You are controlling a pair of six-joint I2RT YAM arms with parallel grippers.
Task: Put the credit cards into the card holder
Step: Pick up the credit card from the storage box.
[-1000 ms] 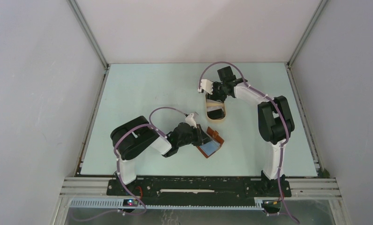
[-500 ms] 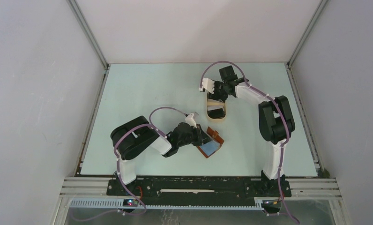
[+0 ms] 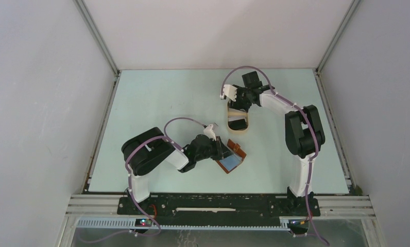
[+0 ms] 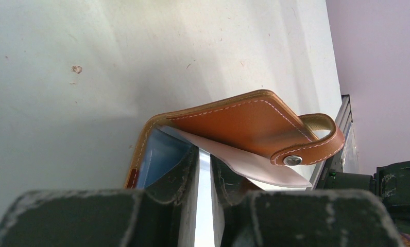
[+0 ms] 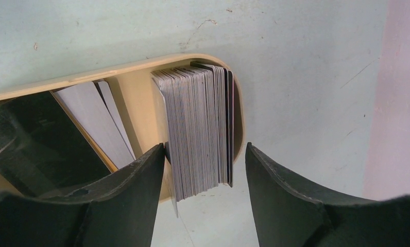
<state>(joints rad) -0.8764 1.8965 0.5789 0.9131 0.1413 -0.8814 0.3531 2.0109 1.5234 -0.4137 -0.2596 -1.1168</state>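
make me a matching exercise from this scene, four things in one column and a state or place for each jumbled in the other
Things:
1 wallet
2 card stack
3 right gripper
4 left gripper

States or places:
a open, one finger on each side of the cards
b reddish-brown, top flap raised
c closed on the wallet
d standing on edge at the end of the tan tray

Pairs: 1-b, 2-d, 3-a, 4-c
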